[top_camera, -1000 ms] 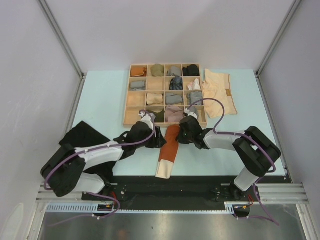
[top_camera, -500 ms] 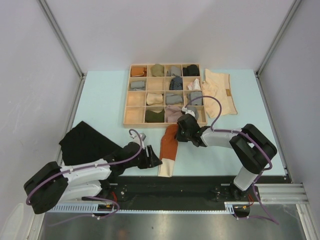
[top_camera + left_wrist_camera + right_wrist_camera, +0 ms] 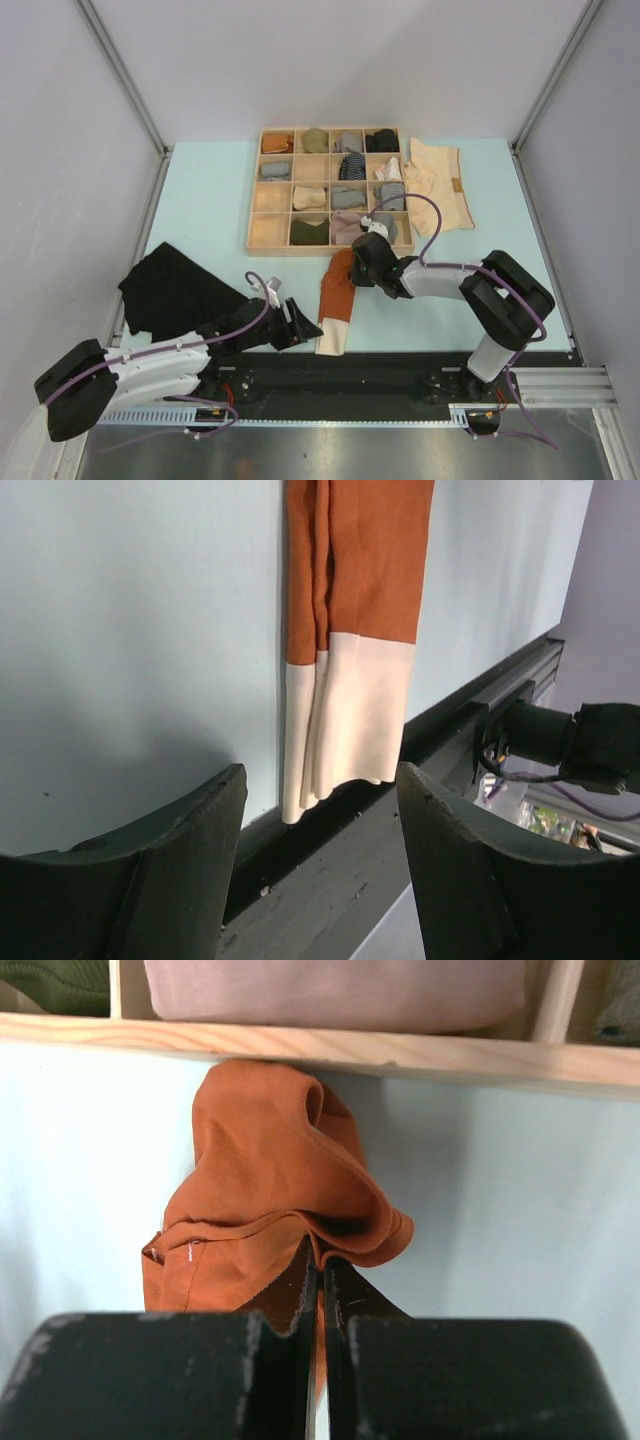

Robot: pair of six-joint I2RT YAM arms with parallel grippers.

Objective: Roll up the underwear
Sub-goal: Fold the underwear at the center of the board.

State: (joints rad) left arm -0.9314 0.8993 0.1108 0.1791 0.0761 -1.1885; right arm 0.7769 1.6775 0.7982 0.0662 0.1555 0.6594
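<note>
In the top view the right tool [image 3: 356,266] covers only the right side of the rust-orange underwear [image 3: 339,292] near its upper end, so you can still see part of that end. At the lower left of that frame the black underwear [image 3: 170,285] runs under the left arm [image 3: 160,355], hiding its near edge. The tan label [image 3: 455,184] on the cream underwear [image 3: 435,180] is too small to read. The left wrist frame's top edge cuts the orange cloth off. In the right wrist view the tool's fingers [image 3: 295,1310] block its lower part, and the wooden tray [image 3: 300,1045] is cropped at the top.

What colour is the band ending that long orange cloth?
Cream band on the rust-orange cloth garment; clearest in left wrist view.
</note>
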